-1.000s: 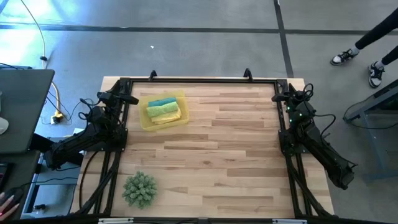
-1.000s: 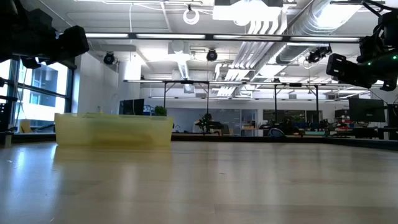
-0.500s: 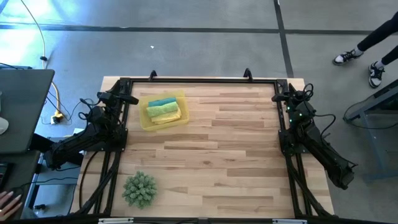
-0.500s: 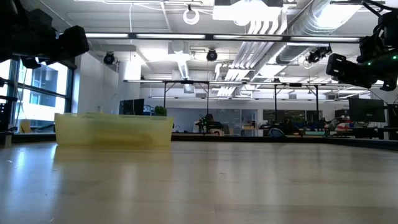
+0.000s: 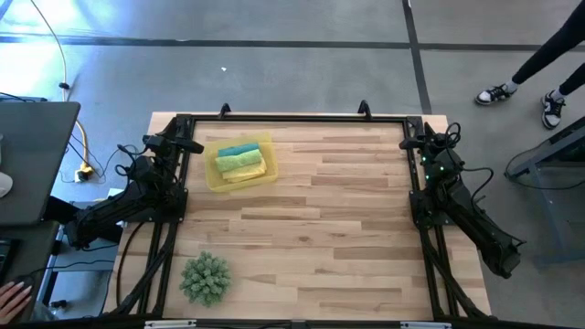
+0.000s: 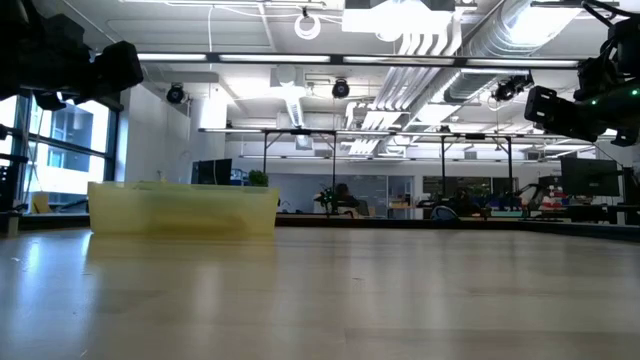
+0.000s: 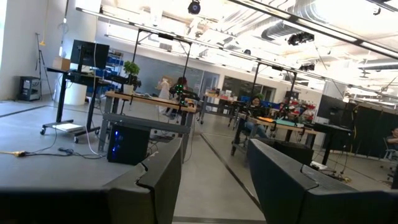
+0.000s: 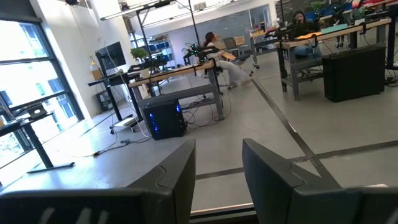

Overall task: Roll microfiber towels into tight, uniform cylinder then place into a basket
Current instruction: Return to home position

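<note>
In the low view, the wall of the basket (image 6: pixel 182 208) hides the towels (image 5: pixel 240 160).

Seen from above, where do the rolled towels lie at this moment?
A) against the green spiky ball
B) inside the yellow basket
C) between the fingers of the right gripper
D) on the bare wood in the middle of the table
B: the high view shows the rolled towels lying together inside the basket, far from the spiky ball; the left gripper and right gripper are open and empty at the table's sides.

Grey concrete floor (image 5: pixel 320 73); open office, desks (image 8: pixel 180 73), ceiling ducts (image 6: pixel 440 40), windows (image 8: pixel 25 93).
</note>
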